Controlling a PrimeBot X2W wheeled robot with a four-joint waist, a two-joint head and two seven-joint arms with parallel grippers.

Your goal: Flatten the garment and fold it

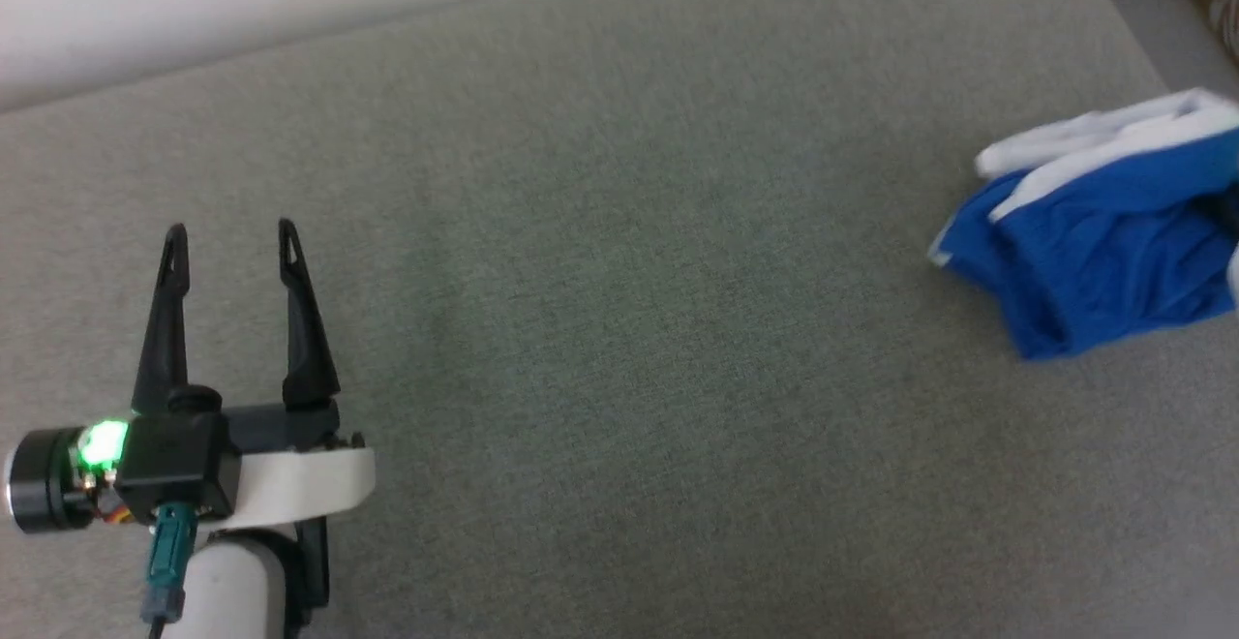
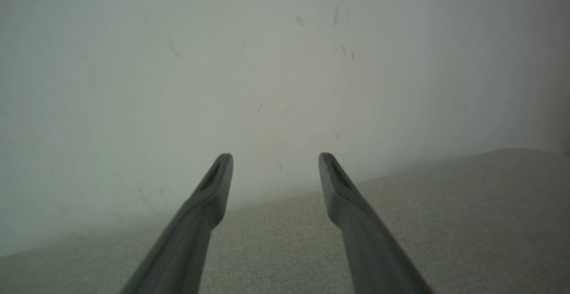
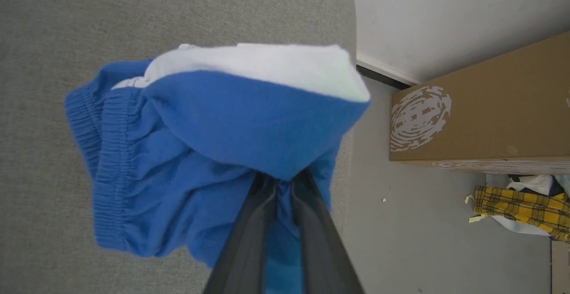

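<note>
One wrist view: right pincer (image 3: 279, 183) clamping garment (image 3: 200, 142); head: left pincer (image 1: 232, 226) agape.

Soft even light; hazy left wrist view, motion-blurred garment (image 3: 213, 120) edge.

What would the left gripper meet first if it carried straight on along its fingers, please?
Probably the pale wall: the left gripper, open, points across the grey surface towards it, though depth is unclear.

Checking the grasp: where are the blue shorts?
The blue shorts sit bunched at the head view's far right, by the grey surface's right edge, pinched between the right arm's fingers.
</note>
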